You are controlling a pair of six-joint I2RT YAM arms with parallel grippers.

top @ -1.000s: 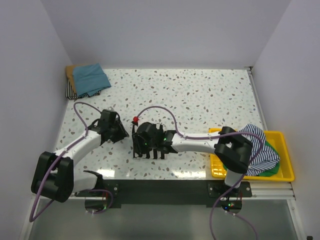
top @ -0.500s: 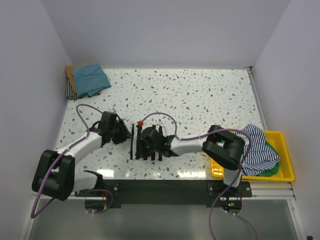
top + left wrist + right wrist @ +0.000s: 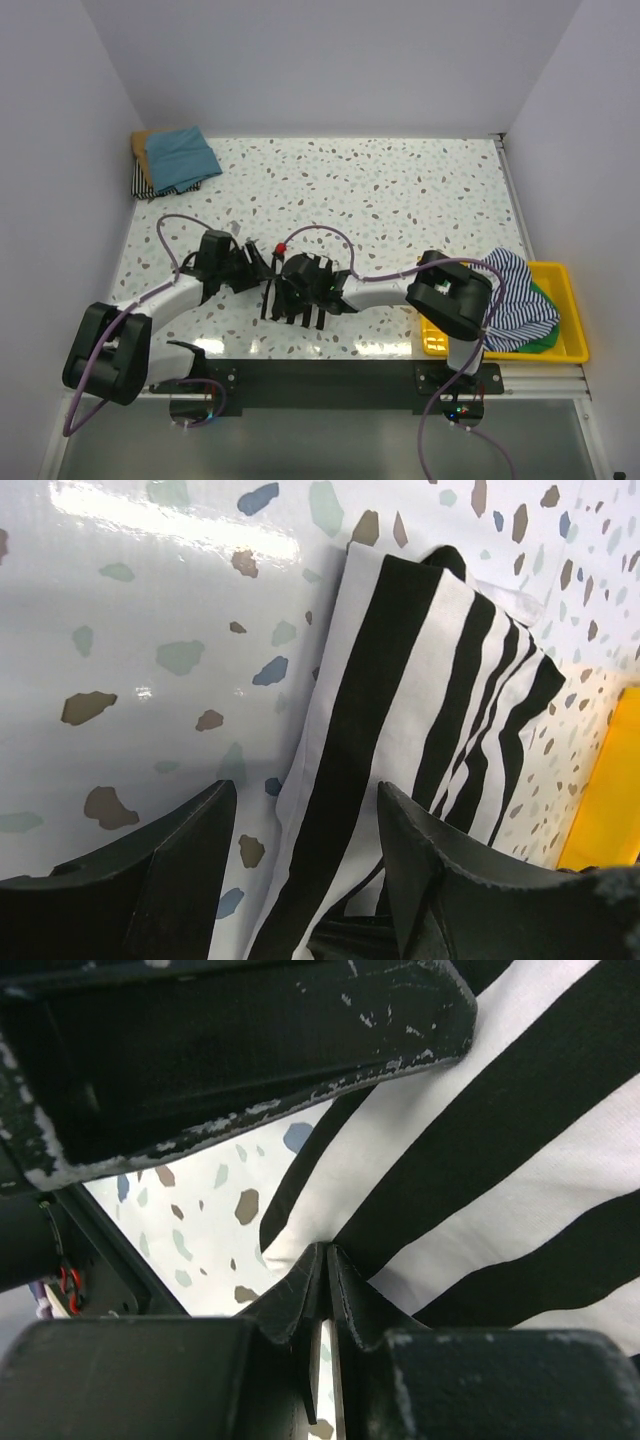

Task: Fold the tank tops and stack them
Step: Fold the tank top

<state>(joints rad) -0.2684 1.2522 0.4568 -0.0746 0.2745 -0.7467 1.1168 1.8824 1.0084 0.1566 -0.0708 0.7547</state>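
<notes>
Both arms converge near the front of the speckled surface [image 3: 420, 190] over a bunched striped top [image 3: 440, 680], well apart from the folded stack [image 3: 175, 158] in the far-left corner. The right end effector [image 3: 325, 1260] is pinched tight on a fold. The left end effector [image 3: 305, 880] gapes wide and grips nothing, the cloth's length running straight ahead through its gap.

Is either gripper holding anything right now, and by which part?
The right gripper is shut on an edge of the striped tank top. The left gripper is open, straddling the same cloth without gripping.
</notes>
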